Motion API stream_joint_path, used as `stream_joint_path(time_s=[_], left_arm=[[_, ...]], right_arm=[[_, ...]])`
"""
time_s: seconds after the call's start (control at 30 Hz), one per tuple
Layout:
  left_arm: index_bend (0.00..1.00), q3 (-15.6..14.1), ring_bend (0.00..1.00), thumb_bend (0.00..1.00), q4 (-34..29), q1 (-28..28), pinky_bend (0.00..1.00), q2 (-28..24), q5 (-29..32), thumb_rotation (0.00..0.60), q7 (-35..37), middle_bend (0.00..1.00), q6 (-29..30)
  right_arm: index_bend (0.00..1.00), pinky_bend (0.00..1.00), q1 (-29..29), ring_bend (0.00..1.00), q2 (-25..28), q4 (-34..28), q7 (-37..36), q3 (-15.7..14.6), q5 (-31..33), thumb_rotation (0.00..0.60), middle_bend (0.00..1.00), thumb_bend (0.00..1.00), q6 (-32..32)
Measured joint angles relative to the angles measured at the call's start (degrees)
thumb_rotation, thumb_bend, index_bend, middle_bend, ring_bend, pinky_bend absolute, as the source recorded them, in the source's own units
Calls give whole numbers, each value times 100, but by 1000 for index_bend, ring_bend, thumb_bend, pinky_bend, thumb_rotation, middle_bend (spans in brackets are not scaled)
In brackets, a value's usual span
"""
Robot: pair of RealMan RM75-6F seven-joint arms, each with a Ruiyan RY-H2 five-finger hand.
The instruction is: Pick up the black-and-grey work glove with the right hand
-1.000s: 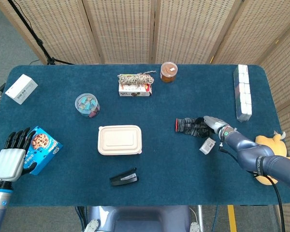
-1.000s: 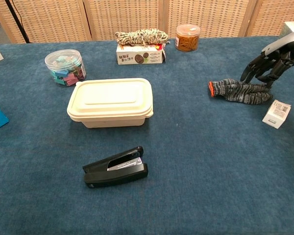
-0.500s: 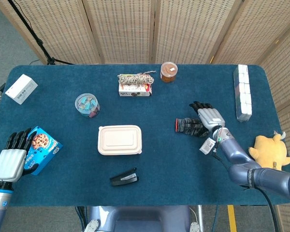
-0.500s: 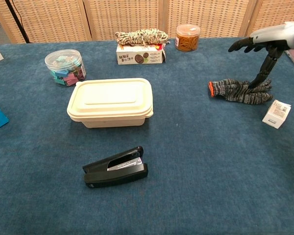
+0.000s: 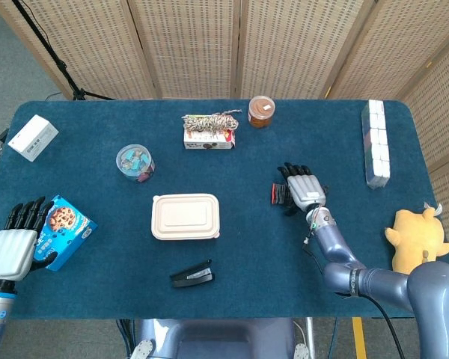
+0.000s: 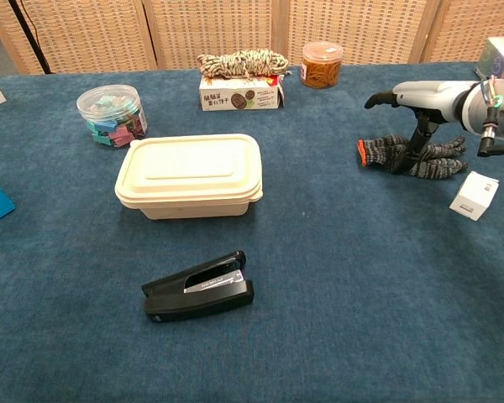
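The black-and-grey work glove [image 6: 413,158] lies flat on the blue table, its orange-edged cuff [image 5: 274,194] pointing left. My right hand [image 5: 302,189] hovers palm down over it with the fingers spread, covering most of the glove in the head view. In the chest view the right hand [image 6: 423,94] is flat above the glove, and one finger [image 6: 420,134] reaches down to the glove's middle. Nothing is gripped. My left hand [image 5: 12,248] rests at the table's front left with fingers spread, beside a blue cookie box [image 5: 64,223].
A small white box [image 6: 475,195] lies just right of the glove. A cream lunch box [image 5: 185,216] and black stapler [image 5: 191,274] sit mid-table. A clip jar [image 5: 135,161], rope on a carton [image 5: 209,129], an orange jar [image 5: 261,111], white packages [image 5: 376,142] and a yellow plush [image 5: 415,238] ring the edges.
My right hand has swung left from beside the glove's right end to a spot over the glove, turning palm down. The glove and the left hand have not moved.
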State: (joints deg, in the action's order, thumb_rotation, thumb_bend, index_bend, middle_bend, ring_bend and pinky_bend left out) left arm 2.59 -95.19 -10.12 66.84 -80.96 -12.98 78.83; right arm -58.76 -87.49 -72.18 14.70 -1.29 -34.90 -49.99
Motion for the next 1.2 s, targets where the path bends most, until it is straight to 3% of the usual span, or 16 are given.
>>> stream_joint_path(time_s=[0.17,0.43,0.63,0.77,0.97,1.2], left_arm=[[0,-8,0,152,2,-4,0,8,-2,600,-14,0,-10],[0,-7,0,154,16,-15,0,59,41,600,-107,0,-33],[0,-3,0,152,20,-23,0,85,73,600,-150,0,-47],[0,0,0,152,25,-30,0,95,91,600,-161,0,-61],[0,-4,0,155,28,-36,0,102,100,600,-173,0,-73],[0,-9,0,155,23,-41,0,106,102,600,-179,0,-79]], right_arm=[[45,6,160,0,-126,269,99,108,-70,600,0,0,172],[150,138,377,11,-191,620,173,292,-200,600,79,65,561],[289,297,486,138,-249,808,218,405,-262,600,199,257,738],[410,437,574,304,-260,909,189,529,-267,600,334,398,861],[526,557,736,423,-298,972,-29,678,-568,600,444,449,773],[538,571,931,438,-231,918,-366,873,-955,600,459,464,734]])
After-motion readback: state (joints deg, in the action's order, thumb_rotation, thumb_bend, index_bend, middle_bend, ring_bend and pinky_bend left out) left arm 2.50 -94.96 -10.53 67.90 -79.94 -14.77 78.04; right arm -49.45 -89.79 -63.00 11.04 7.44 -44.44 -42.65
